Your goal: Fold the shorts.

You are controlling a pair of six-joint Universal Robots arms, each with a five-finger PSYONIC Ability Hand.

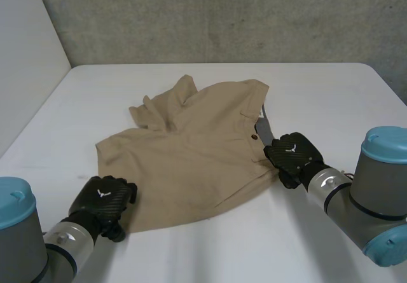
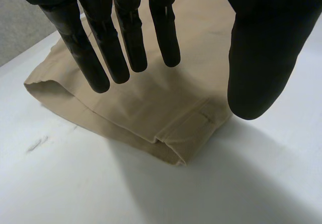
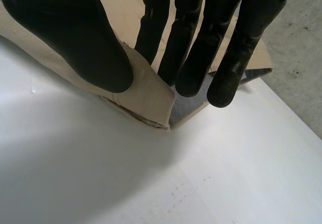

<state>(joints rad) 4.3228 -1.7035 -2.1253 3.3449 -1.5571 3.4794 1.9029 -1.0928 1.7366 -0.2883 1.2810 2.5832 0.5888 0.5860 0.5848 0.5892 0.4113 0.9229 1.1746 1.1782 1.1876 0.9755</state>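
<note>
1. Lying flat near the middle of the white matte table (image 1: 331, 98), the tan woven cotton shorts (image 1: 184, 162) have their waistband toward 3 o'clock and their legs toward 9 o'clock. The far leg is rumpled at 11 o'clock.
2. The black left hand (image 1: 105, 197) hovers over the near leg's hem corner, at the shorts' 7 o'clock. Its fingers are straight and spread, the thumb stands apart, and it holds nothing.
3. The black right hand (image 1: 294, 156) is at the shorts' 4 o'clock. Its straight fingers and thumb pinch the waistband end, where the grey lining (image 1: 264, 129) shows.
4. The cloth looks light, soft and limp. Its fine ribbed weave probably gives fair grip, and it seems neither slippery nor fragile.
5. The waistband and hems are doubled and stitched, so they are likely stiffer. These corners seem the best holds, because the single-layer middle would sag.
6. A small dark round button (image 1: 254, 137) sits on the waistband.
</note>
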